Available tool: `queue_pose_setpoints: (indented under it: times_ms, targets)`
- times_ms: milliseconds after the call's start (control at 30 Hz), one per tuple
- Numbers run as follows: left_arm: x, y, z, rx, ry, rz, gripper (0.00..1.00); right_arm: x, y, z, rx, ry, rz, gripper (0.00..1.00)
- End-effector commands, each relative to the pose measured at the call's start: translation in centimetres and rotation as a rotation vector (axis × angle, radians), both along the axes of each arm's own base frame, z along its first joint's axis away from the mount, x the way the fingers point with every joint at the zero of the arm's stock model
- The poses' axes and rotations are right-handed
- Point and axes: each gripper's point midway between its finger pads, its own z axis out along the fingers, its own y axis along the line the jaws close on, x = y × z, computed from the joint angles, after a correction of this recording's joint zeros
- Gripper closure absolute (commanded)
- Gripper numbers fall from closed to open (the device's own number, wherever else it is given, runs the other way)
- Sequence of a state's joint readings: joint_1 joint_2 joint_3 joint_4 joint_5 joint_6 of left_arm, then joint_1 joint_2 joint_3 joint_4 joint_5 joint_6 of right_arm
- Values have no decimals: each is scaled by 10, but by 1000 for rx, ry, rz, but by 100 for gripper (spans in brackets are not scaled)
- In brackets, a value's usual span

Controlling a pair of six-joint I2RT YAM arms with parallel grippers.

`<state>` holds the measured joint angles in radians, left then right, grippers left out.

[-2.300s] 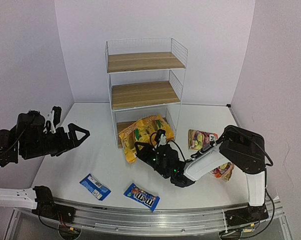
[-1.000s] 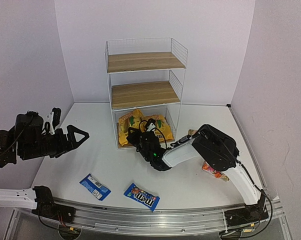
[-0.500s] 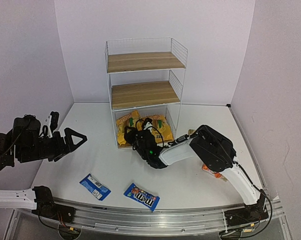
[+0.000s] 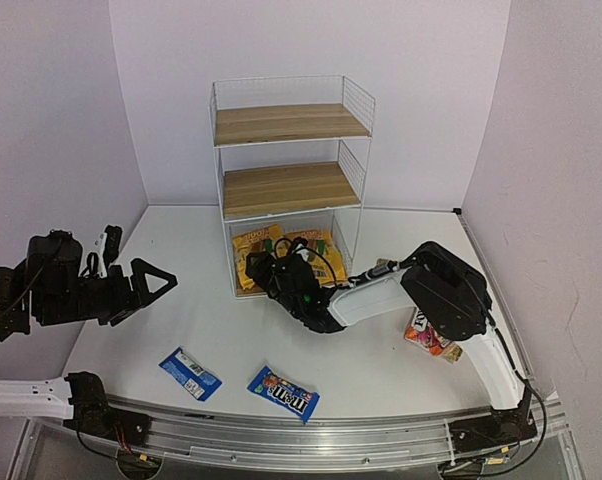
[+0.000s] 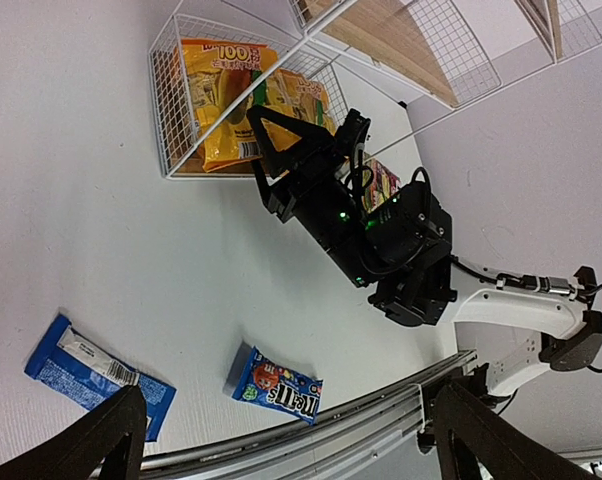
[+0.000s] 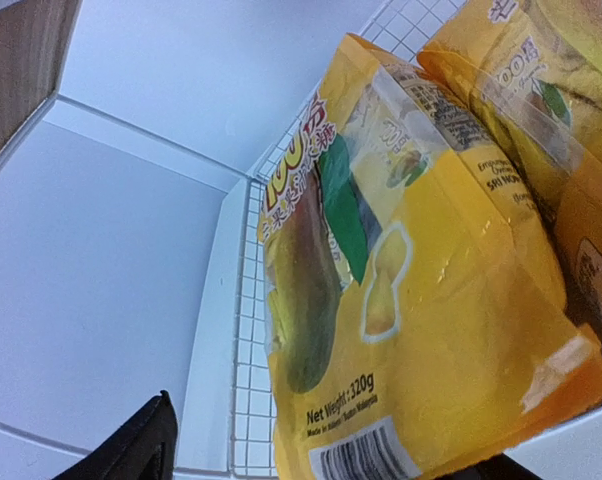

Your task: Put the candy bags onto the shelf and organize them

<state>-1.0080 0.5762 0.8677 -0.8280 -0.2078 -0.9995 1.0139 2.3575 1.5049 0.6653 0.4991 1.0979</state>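
Two yellow bags on shelf bottom board. Right tool at shelf mouth, jaws spread, grasping nothing. Left tool wide, empty. Blue packets, red bags not yet shelved, on table.

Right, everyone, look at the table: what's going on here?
The right tool is open at the bottom level of the shelf, where two yellow bags lie. The left tool hangs open, holding nothing. Two blue packets and two red bags lie on the table, not yet shelved.
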Motion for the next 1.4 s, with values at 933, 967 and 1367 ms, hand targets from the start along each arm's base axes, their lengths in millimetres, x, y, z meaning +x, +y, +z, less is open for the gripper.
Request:
queue_pose_setpoints:
  times_ms: [933, 967, 1367]
  targets:
    - [-1, -12, 7, -50, -50, -61, 0, -56, 21, 59, -81, 62, 294, 12]
    - [-1, -12, 7, -50, -49, -60, 0, -55, 20, 57, -83, 64, 289, 12]
    - [3, -5, -27, 60, 32, -8, 0, -104, -70, 40, -369, 190, 303, 7]
